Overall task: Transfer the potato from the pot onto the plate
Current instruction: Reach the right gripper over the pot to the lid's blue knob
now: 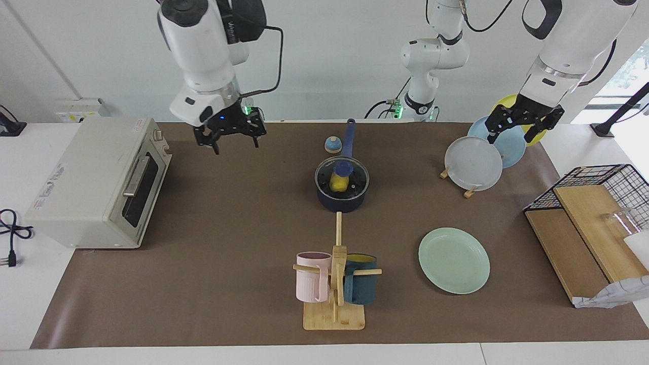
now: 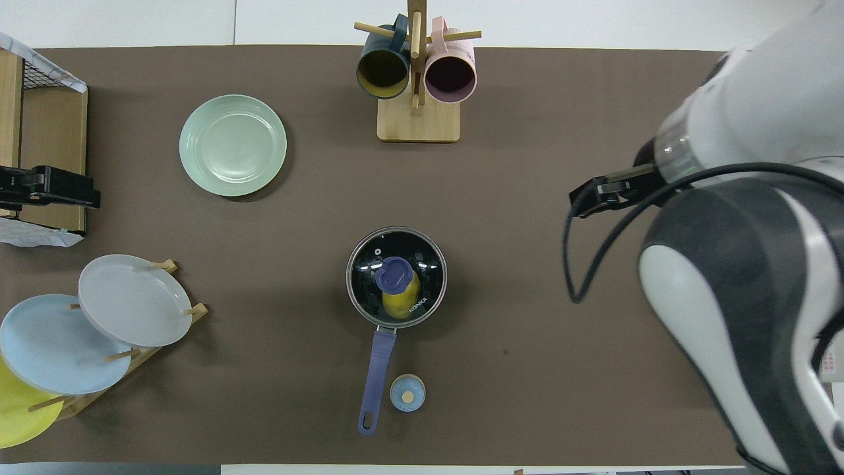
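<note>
First, we centre the spread-jawed right gripper (image 1: pixel 230 143), upper left of the facing frame, over the glass lid's blue knob (image 1: pixel 343 168); the small yellow potato (image 1: pixel 338 183) sits inside the lidded navy saucepan (image 1: pixel 343 198) at frame centre. The left gripper (image 1: pixel 522 126), also open, waits.

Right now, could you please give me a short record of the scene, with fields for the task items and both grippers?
potato: in the pot, under the glass lid
pot: mid-table, handle pointing toward the robots
glass lid: on the pot, covering it
plate: lying flat and bare, toward the left arm's end of the table
right gripper: open, in the air over the mat between toaster oven and pot
left gripper: open, waiting near the plate rack
</note>
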